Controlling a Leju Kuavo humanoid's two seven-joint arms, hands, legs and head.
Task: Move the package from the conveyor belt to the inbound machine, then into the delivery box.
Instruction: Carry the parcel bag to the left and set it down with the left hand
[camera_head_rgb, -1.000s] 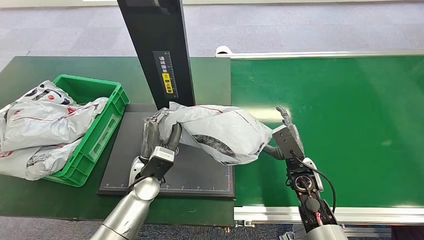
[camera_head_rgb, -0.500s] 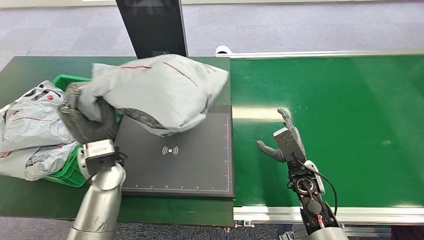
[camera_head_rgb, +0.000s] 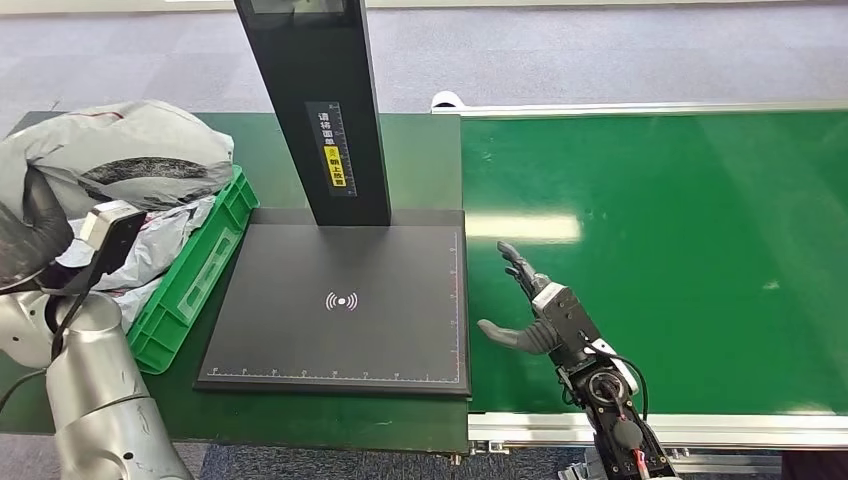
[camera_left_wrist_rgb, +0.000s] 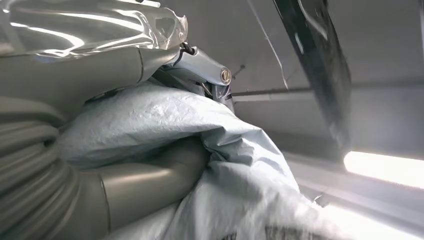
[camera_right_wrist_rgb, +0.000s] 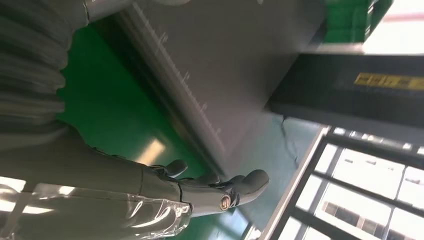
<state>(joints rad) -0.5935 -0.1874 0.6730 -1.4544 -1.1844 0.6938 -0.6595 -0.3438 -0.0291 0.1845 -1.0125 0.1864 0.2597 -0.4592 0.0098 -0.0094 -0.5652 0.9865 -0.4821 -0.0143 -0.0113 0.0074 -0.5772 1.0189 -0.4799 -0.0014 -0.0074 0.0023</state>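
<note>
Left hand (camera_head_rgb: 35, 225) grips the package (camera_head_rgb: 125, 150) over the green box (camera_head_rgb: 205, 265) of parcels (camera_head_rgb: 150, 235); right hand (camera_head_rgb: 535, 315) spread empty

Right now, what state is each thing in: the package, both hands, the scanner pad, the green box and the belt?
package: held up over the green box
left hand: gripping the package
right hand: open, holding nothing, over the belt
scanner pad: bare
green box: holding other grey bags
conveyor belt: bare

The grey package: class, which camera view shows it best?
The head view: most of the grey package shows, held by the left hand above the green box. The left wrist view shows only crumpled plastic close up; the right wrist view shows the black machine plate instead.
</note>
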